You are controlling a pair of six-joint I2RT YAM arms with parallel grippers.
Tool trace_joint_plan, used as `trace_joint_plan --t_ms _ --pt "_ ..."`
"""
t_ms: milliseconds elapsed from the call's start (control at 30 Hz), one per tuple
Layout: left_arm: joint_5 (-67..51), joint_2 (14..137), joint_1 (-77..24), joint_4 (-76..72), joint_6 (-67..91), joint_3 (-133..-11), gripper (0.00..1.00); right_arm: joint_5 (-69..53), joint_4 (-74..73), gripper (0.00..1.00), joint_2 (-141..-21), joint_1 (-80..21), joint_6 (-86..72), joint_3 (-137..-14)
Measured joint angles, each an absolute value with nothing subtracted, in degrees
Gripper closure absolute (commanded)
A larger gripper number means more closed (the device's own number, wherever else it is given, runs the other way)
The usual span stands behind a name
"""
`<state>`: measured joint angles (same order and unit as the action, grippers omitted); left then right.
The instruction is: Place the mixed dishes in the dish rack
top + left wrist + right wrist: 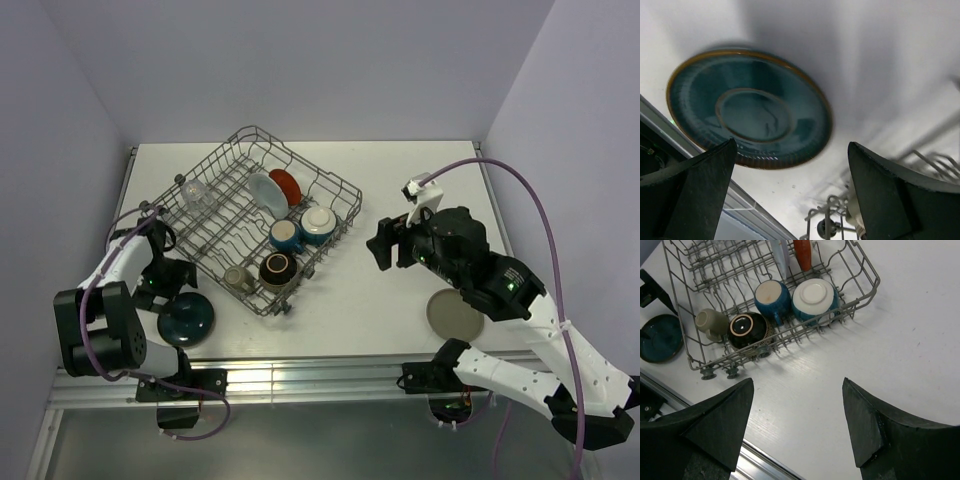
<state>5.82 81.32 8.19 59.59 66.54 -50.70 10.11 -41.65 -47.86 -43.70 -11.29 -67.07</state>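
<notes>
The grey wire dish rack (346,189) stands at the table's middle left. It holds a clear glass (196,193), a pale blue-white plate (266,192), a red-orange plate (285,185), two blue cups (285,236), a dark bowl (278,268) and a small beige cup (238,279). A teal plate (188,320) lies on the table by the rack's near corner. My left gripper (165,282) is open and empty just above it (792,145); the teal plate (750,107) takes up the left part of its view. My right gripper (385,245) is open and empty over bare table right of the rack (797,382).
A beige plate (455,315) lies on the table at the near right, partly under my right arm. The rack's wheeled corner (827,227) is close to my left fingers. The table's front metal edge (765,460) runs close to the teal plate.
</notes>
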Motion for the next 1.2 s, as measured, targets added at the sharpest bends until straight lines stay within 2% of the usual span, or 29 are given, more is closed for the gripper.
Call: trace_joint_plan --t_ms 267,800,1200 --pt "1.02 78.19 14.72 56.29 71.35 -41.12 0.01 10.57 -41.69 0.21 -44.18 -43.68 -10.37 -64.23" --pt "-1.78 75.64 24.91 54.37 70.89 -42.54 0.01 11.35 -41.60 0.21 -43.72 -43.68 -9.98 -62.57" --pt "-1.83 83.09 27.11 55.33 70.85 -44.73 0.01 12.47 -41.56 0.21 -43.68 -43.68 -10.02 -62.35"
